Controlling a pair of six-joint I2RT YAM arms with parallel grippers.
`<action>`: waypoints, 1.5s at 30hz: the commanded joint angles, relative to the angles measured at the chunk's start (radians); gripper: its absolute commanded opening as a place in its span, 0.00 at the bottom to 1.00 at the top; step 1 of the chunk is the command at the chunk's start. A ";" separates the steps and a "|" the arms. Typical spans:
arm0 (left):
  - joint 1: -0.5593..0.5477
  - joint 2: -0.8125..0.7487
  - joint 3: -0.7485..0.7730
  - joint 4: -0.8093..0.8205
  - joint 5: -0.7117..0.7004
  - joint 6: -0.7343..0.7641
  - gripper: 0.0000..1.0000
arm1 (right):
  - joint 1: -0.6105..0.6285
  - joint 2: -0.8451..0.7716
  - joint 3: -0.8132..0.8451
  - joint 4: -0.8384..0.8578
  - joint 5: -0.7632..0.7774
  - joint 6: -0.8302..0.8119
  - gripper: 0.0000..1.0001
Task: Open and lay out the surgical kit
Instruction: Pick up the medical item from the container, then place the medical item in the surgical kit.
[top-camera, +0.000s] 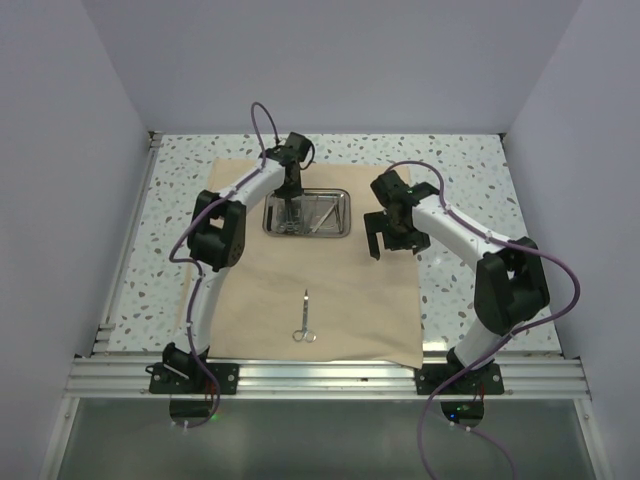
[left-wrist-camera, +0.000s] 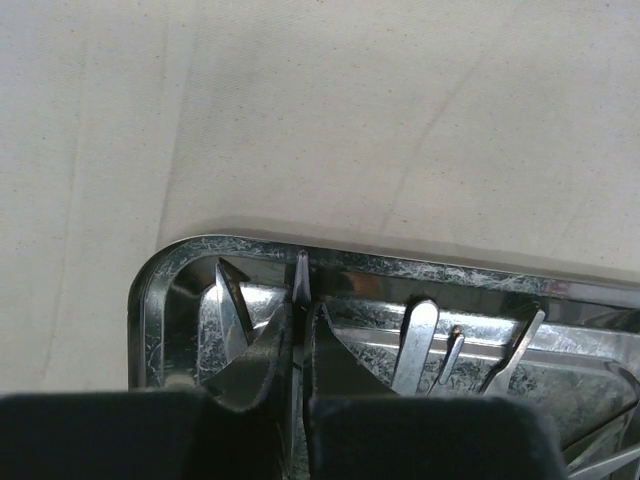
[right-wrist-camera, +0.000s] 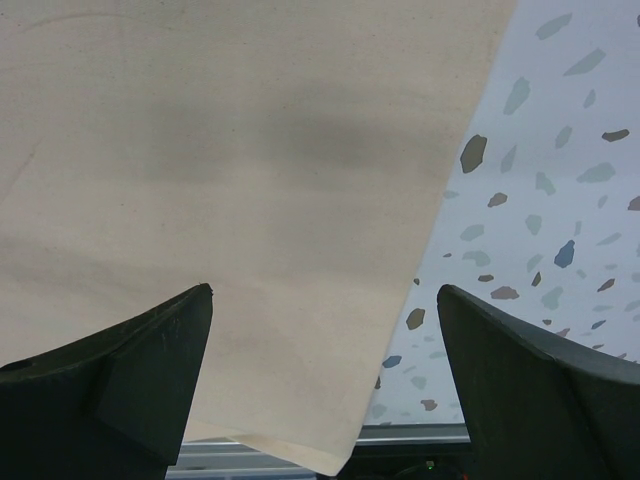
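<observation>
Tray (left-wrist-camera: 160, 285) under our left claw (left-wrist-camera: 298, 318), clamped on a thin instrument (left-wrist-camera: 301, 275), likely for lift-out; right claw (right-wrist-camera: 325, 292) gapes above cloth (right-wrist-camera: 250, 150).

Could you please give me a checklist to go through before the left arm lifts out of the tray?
1. Tan cloth wrap spread flat: ok.
2. Left gripper shut on thin silver instrument inside shiny rectangular steel tray: ok.
3. Gripped instrument free of neighbouring instruments: cannot tell.
4. Right gripper open, away from tray: ok.
5. Bare cloth beside silver ring-handled scissors for laying down: ok.
</observation>
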 joint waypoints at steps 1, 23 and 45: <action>-0.002 0.066 -0.053 -0.088 0.037 0.011 0.00 | -0.007 -0.019 0.008 0.018 0.009 -0.020 0.99; -0.181 -0.531 -0.436 -0.052 0.125 -0.116 0.00 | -0.010 -0.015 0.053 0.003 0.000 -0.009 0.98; -0.390 -0.584 -0.498 -0.055 0.159 -0.271 0.62 | -0.010 -0.098 -0.033 -0.014 0.043 -0.001 0.98</action>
